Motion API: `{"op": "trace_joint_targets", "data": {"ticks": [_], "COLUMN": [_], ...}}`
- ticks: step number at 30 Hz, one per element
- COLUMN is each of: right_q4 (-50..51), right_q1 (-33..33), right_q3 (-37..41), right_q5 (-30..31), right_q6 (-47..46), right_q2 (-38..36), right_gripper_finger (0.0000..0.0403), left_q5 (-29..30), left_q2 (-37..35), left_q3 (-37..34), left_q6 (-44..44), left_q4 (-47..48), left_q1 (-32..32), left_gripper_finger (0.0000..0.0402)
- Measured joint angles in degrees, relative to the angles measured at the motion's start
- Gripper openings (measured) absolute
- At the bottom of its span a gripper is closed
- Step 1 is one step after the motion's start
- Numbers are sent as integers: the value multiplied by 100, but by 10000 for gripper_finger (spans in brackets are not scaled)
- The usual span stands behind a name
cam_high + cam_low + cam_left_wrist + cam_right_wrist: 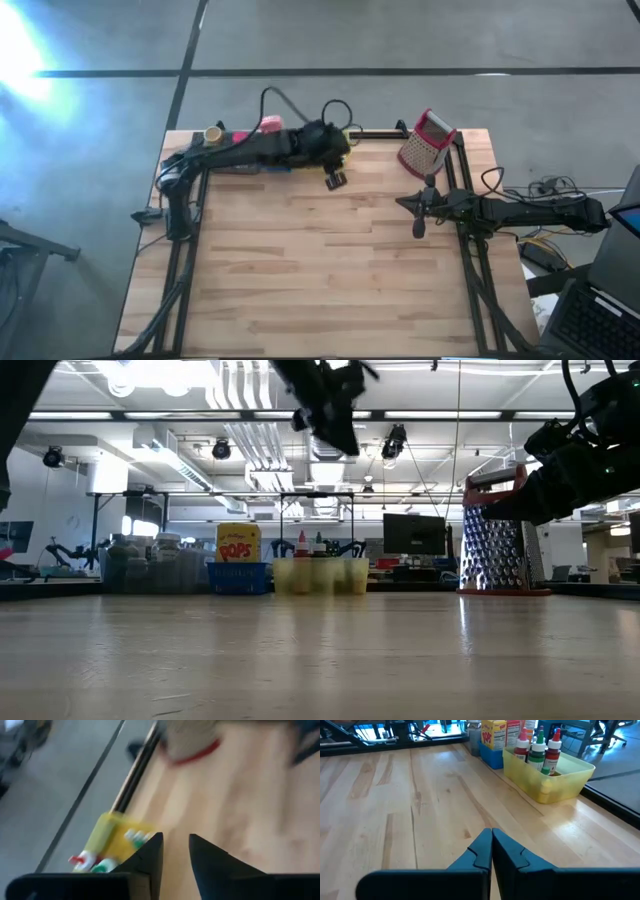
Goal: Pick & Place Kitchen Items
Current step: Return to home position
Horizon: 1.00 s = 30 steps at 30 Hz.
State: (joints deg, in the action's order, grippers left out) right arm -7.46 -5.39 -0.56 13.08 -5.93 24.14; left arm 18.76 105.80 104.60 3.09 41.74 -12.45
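Note:
The kitchen items stand in trays along the table's far edge. Small bottles with red and green caps (538, 746) stand upright in a yellow tray (570, 777), and a yellow box (239, 543) stands in a blue tray (240, 577). My left gripper (335, 180) hangs above the table beside the yellow tray (112, 835), on its near side. It is open by a narrow gap, with nothing between the fingers (176, 851). My right gripper (418, 228) waits shut and empty at the table's right side.
A tall metal grater with a red handle (427, 143) stands at the far right corner, near my right arm. A small jar (214, 133) and a pink thing (270, 124) sit at the far left edge. Bare wooden tabletop (320, 270) fills the middle and near side.

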Motion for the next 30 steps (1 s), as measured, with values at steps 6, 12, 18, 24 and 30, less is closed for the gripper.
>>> {"op": "trace_joint_targets", "data": {"ticks": [6, 12, 18, 24, 30], "right_q4": [-2, -2, 0, -1, -2], "right_q1": [1, -1, -1, -2, 1], "right_q3": [2, 2, 2, 0, 2], "right_q5": [0, 0, 0, 0, 0], "right_q6": [0, 0, 0, 0, 0], "right_q2": [0, -1, 0, 0, 0], "right_gripper_finger": [8, 8, 8, 8, 8], "left_q5": [-875, -1048, -1038, -1246, -1768], "left_q2": [-1027, -2170, -3374, -4473, -5272], "left_q3": [-1401, -2730, -3957, -5348, -6796], "left_q6": [47, -138, -1253, -1204, -833], "left_q4": [-1849, -2335, -2529, -3522, -4840], "left_q1": [544, 821, 844, 845, 846], "left_gripper_finger": [95, 94, 94, 94, 94]}}
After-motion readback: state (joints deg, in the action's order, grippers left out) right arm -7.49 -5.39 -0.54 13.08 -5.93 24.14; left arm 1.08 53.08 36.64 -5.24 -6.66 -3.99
